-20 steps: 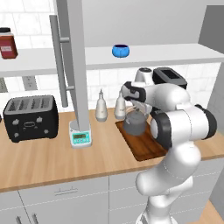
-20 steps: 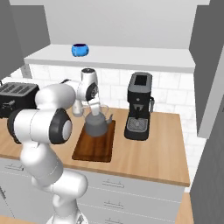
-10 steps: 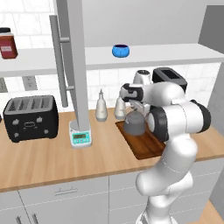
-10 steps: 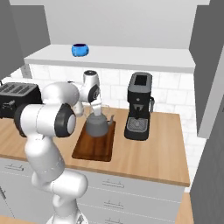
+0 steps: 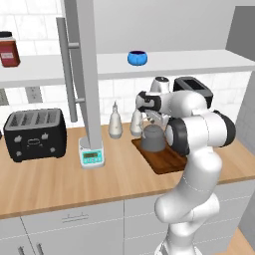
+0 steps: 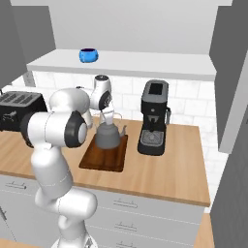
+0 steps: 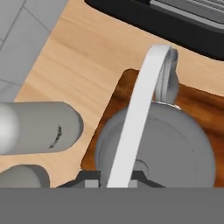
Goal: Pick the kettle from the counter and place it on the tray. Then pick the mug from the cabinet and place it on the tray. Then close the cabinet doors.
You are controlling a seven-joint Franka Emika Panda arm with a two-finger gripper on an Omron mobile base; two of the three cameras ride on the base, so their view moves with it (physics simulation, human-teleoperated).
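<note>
Now | kettle (image 6: pixel 107 135) sitting on tray (image 6: pixel 94 160) | gripper (image 7: pixel 117 178) hanging directly above kettle, jaws pinching its arched handle | handle arching toward the spout

white arm bent forward, end effector (image 7: pixel 114 178) pointing down, fingers nearly together

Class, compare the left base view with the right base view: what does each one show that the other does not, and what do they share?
Left base view alone: the red jar and the small scale.
Right base view alone: the coffee machine's front.
Both: the blue mug on the shelf, the toaster, and the kettle standing on the tray under the claw.
</note>
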